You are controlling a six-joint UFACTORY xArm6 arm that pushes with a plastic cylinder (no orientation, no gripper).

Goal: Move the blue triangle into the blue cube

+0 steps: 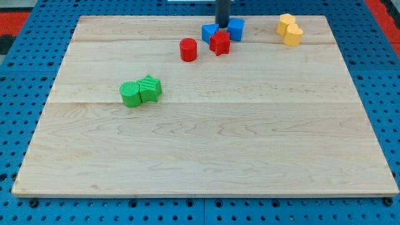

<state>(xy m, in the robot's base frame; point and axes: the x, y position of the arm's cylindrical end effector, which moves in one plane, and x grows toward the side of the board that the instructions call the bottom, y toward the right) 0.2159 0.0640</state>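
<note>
The blue triangle (209, 33) lies near the view's top centre of the wooden board (206, 144). The blue cube (236, 29) sits just to its right, with a narrow gap between them. My tip (222, 25) comes down from the view's top and ends in that gap, between and slightly behind the two blue blocks. A red star (220, 43) sits just in front of the gap, touching or nearly touching both blue blocks.
A red cylinder (188, 49) stands left of the red star. Two yellow blocks (290, 29) sit together at the top right. A green cylinder (130, 94) and a green star (150, 88) touch each other at the left middle.
</note>
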